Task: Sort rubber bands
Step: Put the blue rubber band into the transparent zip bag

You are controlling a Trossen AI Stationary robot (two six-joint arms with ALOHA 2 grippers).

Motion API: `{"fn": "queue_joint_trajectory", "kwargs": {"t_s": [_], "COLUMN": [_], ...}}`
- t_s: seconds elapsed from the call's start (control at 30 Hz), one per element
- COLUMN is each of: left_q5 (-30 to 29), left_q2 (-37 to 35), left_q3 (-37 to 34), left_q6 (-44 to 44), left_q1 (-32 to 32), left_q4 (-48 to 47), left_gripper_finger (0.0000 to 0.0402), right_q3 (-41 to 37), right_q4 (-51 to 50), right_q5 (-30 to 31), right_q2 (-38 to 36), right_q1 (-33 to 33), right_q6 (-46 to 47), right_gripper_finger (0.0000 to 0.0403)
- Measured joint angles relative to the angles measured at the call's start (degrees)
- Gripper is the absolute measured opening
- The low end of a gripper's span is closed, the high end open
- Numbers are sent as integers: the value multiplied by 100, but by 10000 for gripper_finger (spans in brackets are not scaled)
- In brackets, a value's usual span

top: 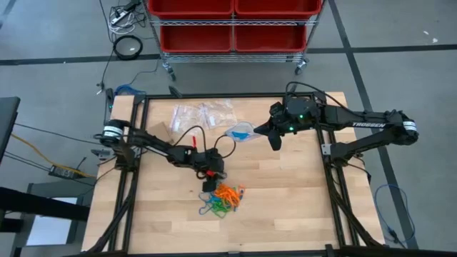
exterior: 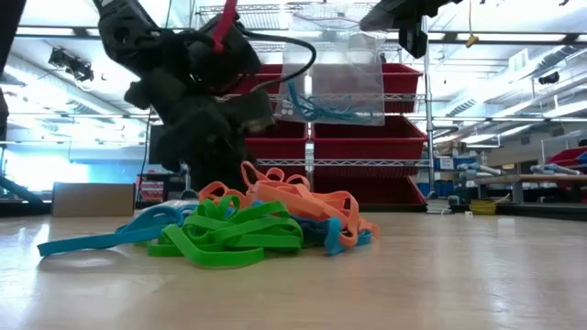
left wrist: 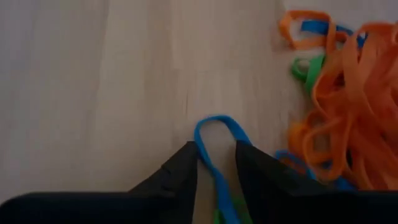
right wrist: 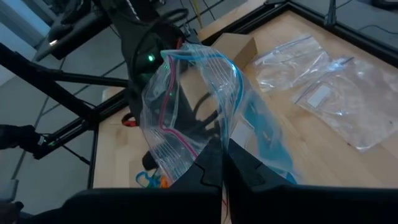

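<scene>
The bench (top: 285,193) runs off the high view at its near edge. The red bins (top: 232,21) at 12 o'clock beyond it are cut off at the top of that view. Spare clear bags (top: 203,114) lie flat toward 11 o'clock on the bench; whether they hold anything is hard to make out.

The right hand (top: 277,143), at about 1 o'clock from the bench's middle, is pinched tight on the edge of a clear zip bag (right wrist: 199,106) that hangs open below it. A few blue strands show inside the bag, and its lower part is hidden behind the fingers (right wrist: 249,171) in the right wrist view.

The rubber bands (top: 225,198) sit in a tangled orange, green and blue clump at about 6 o'clock from the middle; single loops cannot be counted. The left hand (top: 209,182) is at the clump's 10 o'clock edge, fingers (left wrist: 180,177) parted a little, with a blue band (left wrist: 217,140) lying on the bench between them. Whether they touch it is unclear.
</scene>
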Motion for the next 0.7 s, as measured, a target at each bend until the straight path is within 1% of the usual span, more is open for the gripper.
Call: {"fn": "queue_joint_trajectory", "kwargs": {"t_s": [0.13,0.2,0.27,0.37,0.4,0.47,0.6,0.7], "left_q5": [-4,-62,-85,-184,-229,-321,-285,-263], "left_q2": [316,464,583,622,620,578,480,295], "left_q3": [97,144,191,219,232,308,489,621], "left_q6": [-15,17,115,312,382,503,700,743], "left_q1": [-2,-9,-38,-97,-120,-133,-131,-159], "left_q4": [194,193,254,314,330,253,47,-317], "left_gripper_finger": [127,118,95,30,16,8,4,3], "right_q3": [0,0,0,0,0,0,0,0], "right_q4": [-2,-9,9,2,1,7,3,-13], "right_q5": [0,0,0,0,0,0,0,-2], "right_q2": [-2,-2,-2,-2,-2,-2,-2,-2], "right_q1": [0,0,0,0,0,0,2,2], "right_q6": [-43,-47,-49,-56,-55,-55,-50,-43], "right_gripper_finger": [0,0,0,0,0,0,0,0]}}
